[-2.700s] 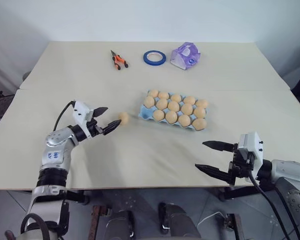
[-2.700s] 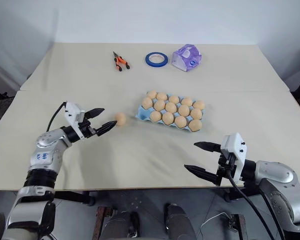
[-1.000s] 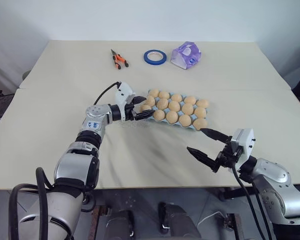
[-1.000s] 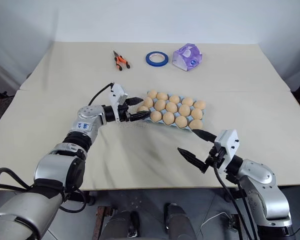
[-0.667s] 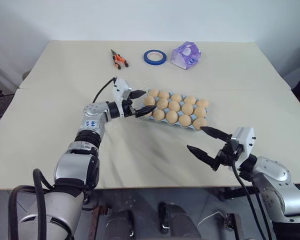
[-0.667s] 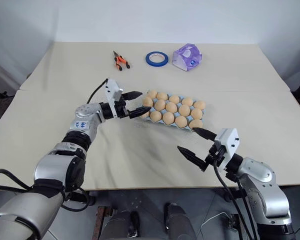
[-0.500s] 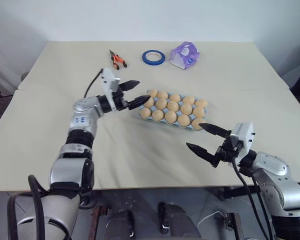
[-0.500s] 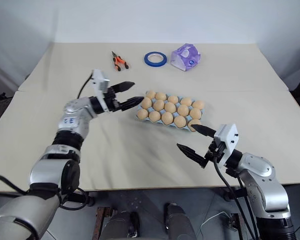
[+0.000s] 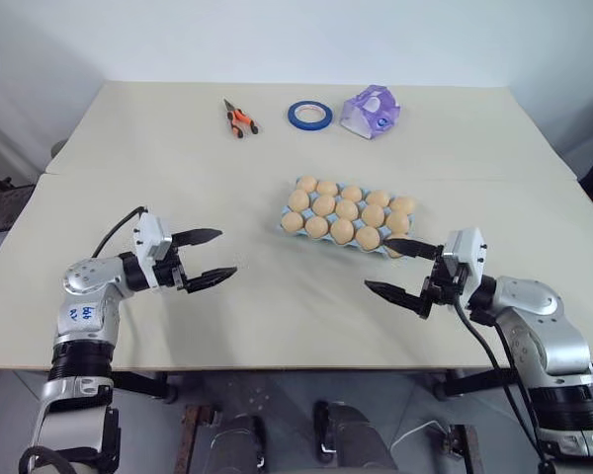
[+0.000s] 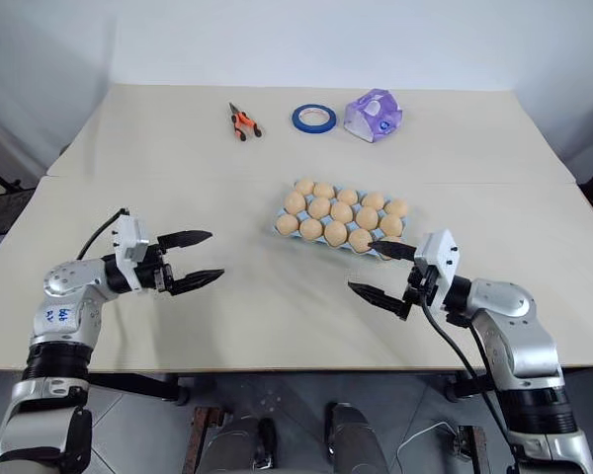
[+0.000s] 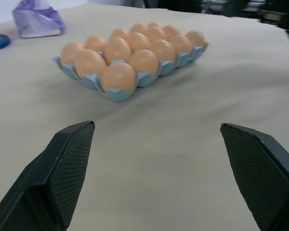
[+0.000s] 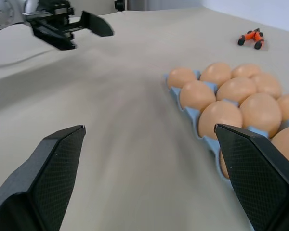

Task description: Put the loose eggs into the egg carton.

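Carton (image 9: 344,216) sat mid-desk, right of centre, w/ every cup holding eggs (image 9: 342,230); no loose ones seen on desk (image 9: 277,138). Left claw (image 9: 206,257) wide, empty, well left of carton. Right claw (image 9: 398,267) wide, empty, near its near-right corner. Task prob. done.

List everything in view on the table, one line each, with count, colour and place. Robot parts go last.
egg carton: one, light blue, middle of the table toward its right side.
eggs: fifteen, tan-orange, three rows of five in the carton's cups, every cup filled.
pliers: one, orange and black, far part of the table.
tape ring: one, blue, lying flat right of the pliers.
plastic packet: one, purple and white, right of the tape ring.
table: one, beige.
left gripper: one, black fingers, open, holding nothing, left of the carton and apart from it.
right gripper: one, black fingers, open, holding nothing, by the carton's near right corner.
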Controlling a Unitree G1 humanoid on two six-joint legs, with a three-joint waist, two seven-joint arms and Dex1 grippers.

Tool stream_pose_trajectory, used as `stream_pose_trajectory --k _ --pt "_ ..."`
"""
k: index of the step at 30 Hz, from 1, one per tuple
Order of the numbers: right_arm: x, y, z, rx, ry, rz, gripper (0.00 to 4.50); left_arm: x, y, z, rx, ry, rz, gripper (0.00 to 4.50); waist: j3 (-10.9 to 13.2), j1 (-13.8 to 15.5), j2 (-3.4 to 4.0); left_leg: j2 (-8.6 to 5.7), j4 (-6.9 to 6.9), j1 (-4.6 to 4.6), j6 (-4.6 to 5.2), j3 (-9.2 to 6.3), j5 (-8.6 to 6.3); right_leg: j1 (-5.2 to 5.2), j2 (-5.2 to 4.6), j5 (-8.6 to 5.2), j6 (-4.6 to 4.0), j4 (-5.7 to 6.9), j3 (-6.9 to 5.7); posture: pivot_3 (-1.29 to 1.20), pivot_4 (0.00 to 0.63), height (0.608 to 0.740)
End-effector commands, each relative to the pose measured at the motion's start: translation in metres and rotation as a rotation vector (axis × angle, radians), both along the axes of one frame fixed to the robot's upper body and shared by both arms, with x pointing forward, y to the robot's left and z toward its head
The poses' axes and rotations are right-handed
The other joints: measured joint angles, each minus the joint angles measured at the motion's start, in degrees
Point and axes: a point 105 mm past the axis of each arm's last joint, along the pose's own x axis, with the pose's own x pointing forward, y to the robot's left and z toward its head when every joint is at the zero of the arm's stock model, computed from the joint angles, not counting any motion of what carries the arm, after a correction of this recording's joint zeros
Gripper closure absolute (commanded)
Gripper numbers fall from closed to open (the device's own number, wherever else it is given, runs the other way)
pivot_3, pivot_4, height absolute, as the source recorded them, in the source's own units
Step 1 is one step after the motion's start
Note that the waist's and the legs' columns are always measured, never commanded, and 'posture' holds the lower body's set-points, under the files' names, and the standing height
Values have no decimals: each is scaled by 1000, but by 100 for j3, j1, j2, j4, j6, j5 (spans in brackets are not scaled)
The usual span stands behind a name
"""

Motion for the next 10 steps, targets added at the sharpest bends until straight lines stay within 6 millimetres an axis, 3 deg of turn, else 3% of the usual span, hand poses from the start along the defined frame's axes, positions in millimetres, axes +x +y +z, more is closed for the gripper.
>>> stream_pose_trajectory --k 1,10 --pt "2 -8 3 -18 -25 4 0 -5 2 12 2 -50 -24 39 0 1 0 0 -2 0 0 -1 0 0 0 0 -1 0 -1 0 150 740" --pt "-2 -9 0 -40 -11 -4 0 1 -1 17 -11 -71 -9 39 0 -19 1 6 -10 1 5 -2 5 -3 6 -4 -8 0 -3 0 150 740"
